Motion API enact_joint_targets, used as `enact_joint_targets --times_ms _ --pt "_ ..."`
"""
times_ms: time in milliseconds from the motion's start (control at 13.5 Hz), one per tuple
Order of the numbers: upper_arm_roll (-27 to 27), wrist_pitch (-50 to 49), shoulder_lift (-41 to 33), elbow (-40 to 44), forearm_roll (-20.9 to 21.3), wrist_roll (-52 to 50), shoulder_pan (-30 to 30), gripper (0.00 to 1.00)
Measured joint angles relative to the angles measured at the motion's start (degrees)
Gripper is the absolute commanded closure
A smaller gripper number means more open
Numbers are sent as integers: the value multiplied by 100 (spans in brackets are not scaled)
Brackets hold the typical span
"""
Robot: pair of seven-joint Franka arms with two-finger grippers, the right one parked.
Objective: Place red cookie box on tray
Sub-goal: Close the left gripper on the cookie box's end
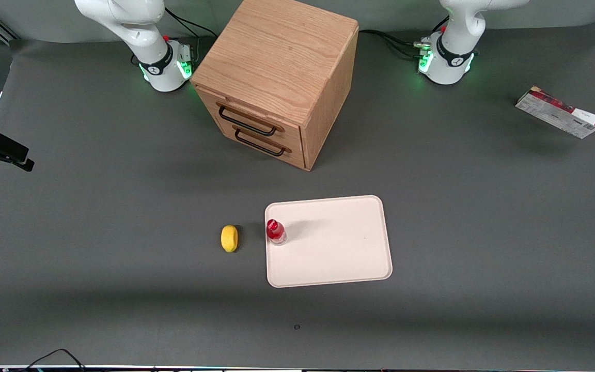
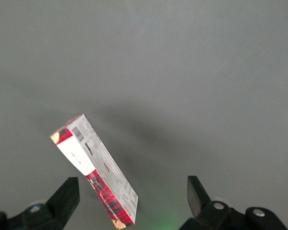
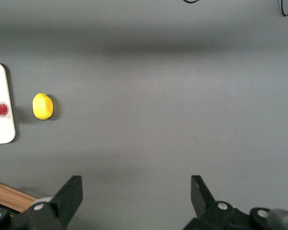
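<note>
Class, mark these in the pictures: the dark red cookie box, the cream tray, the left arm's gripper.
dark red cookie box [image 1: 558,112], front view, middle of its upper face.
cream rectangular tray [image 1: 339,248], front view, bare floor.
left arm's gripper [image 2: 134,201], left wrist view, above the box, midway between open fingertips.

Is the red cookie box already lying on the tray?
No: the red cookie box lies toward the working arm's end, away from the tray, under the open claw.

even overhead light | soft shadows | sharp focus | no glare
</note>
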Motion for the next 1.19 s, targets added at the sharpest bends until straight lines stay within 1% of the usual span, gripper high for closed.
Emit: enact_joint_targets --times_ms 223,372,669,966,1189 --pt "418 765 -252 -798 252 6 26 0" --pt "509 1333 -309 -1162 426 128 259 0" --pt "547 2461 -311 -1991 437 453 919 0" --pt "550 3128 -284 -2506 441 473 1160 0" --pt "551 3533 -139 -2677 455 473 1307 0"
